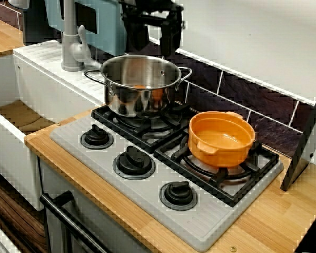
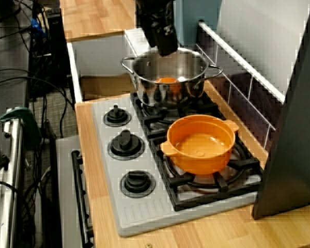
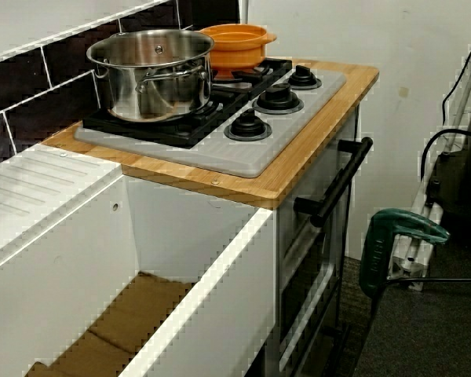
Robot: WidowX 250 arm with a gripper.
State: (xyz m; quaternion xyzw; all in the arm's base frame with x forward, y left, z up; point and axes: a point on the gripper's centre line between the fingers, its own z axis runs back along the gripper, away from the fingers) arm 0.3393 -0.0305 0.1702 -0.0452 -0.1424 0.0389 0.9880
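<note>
On the hob (image 1: 210, 224), at the grate nearest the sink-side edge and against the tiled wall, sits a steel pot (image 1: 131, 97) (image 2: 160, 95) (image 3: 153, 75), upright, both handles visible. Inside it, low on the bottom, is a small orange piece (image 1: 141, 87) (image 2: 167, 80); too small to identify.

Gripper (image 1: 154, 50) (image 2: 165, 49): hangs directly over the pot's back rim, above it and not touching. From the front view its two dark fingers stand apart with the wall showing between them and nothing held. From the view along the hob it reads as one dark mass, tip just over the rim. It is out of frame in the low view from the sink.

An orange bowl (image 1: 221, 139) (image 2: 200, 144) (image 3: 235, 43) stands on the neighbouring grate, toward the hob's far edge, just beside the pot but apart from it, well clear of the gripper.

Three black knobs (image 1: 134, 161) run along the hob's front edge. A grey tap (image 1: 71, 42) stands behind the sink, beyond the pot. A wooden counter (image 1: 121, 203) frames the hob.
</note>
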